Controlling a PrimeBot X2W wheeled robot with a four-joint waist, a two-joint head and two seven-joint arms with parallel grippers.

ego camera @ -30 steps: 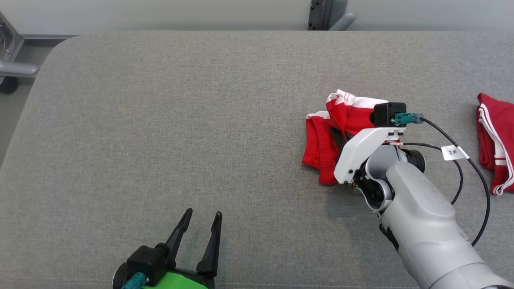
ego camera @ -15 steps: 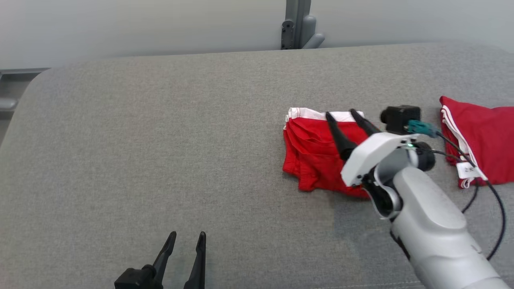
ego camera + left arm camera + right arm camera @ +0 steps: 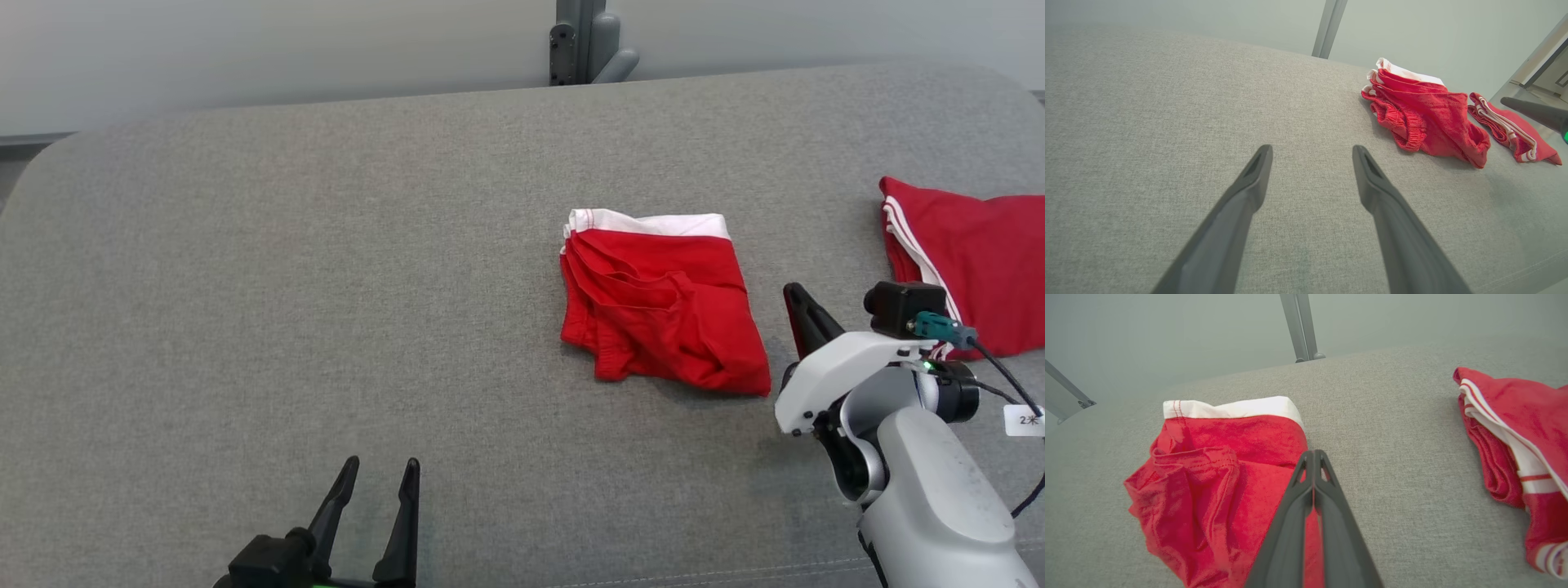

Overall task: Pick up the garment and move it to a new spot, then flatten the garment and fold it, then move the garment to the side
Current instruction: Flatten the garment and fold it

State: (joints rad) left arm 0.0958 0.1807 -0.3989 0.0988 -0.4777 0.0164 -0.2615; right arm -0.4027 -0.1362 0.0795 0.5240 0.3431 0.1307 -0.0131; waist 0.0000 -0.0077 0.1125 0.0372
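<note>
Grey woven cloth covers the table (image 3: 326, 286), which runs back to a pale wall, with a grey metal post (image 3: 580, 41) standing at the far edge. The right end effector (image 3: 793, 292) has its two dark fingers pressed together with nothing between them. It sits just to the right of the red folded cloth garment with a white waistband (image 3: 657, 314), near that garment's near right corner. From the right wrist its tips (image 3: 1313, 455) point along the garment's right edge, and contact cannot be told. The garment lies flat on the table, right of centre, waistband to the far side. The left end effector (image 3: 382, 463) is at the near left, fingers spread wide and empty above bare cloth, well apart from the garment. A second red folded garment with white stripes (image 3: 971, 261) lies at the far right.
</note>
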